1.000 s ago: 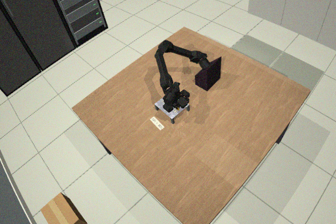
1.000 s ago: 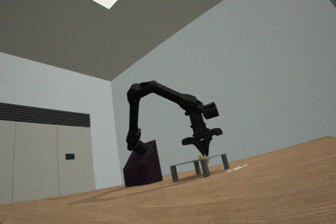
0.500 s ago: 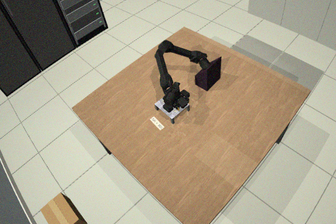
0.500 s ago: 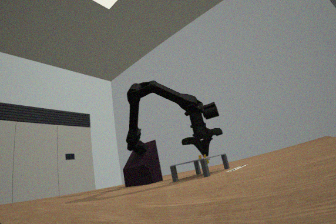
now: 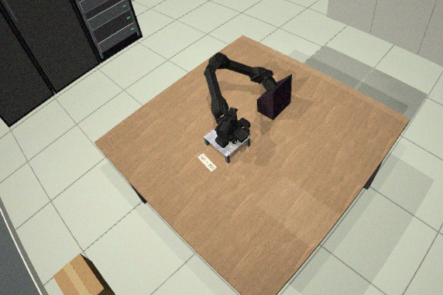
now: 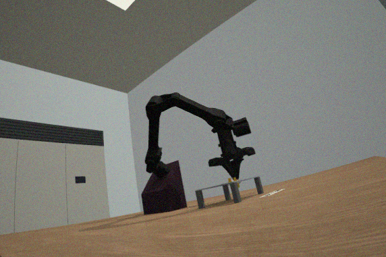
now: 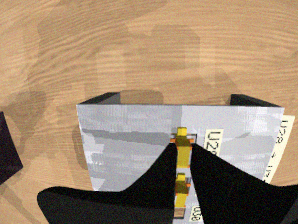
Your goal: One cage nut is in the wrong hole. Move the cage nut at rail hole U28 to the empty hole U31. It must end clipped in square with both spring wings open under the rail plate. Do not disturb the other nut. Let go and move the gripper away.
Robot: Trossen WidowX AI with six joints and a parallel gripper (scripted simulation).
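1. Pinched narrow at the fingers [image 5: 222,140] [image 6: 235,170], pointing down over the rail plate [image 5: 228,152] [image 6: 210,187] [image 7: 125,120], with a yellow cage nut [image 7: 183,152] held between the tips.
2. At the U28 end of the plate for this gripped nut, close beside the label [image 7: 213,142]; cannot tell whether fully out of the hole.
3. Between the fingers' dark lengths in the wrist view, below the gripped nut and apart from it: the other yellow nut [image 7: 181,192], with orange showing at its side.
4. Farther down that same gap, just beside the U30 label [image 7: 196,214]: an open hole [image 7: 179,213]. Cannot make out U31.
5. Under the fingers and plate: the wooden bench [image 5: 290,202] [image 6: 270,223] [image 7: 50,50]. Off to one side of the fingers, flat beside the plate: a printed strip [image 5: 207,162] [image 6: 274,192] [image 7: 281,145].
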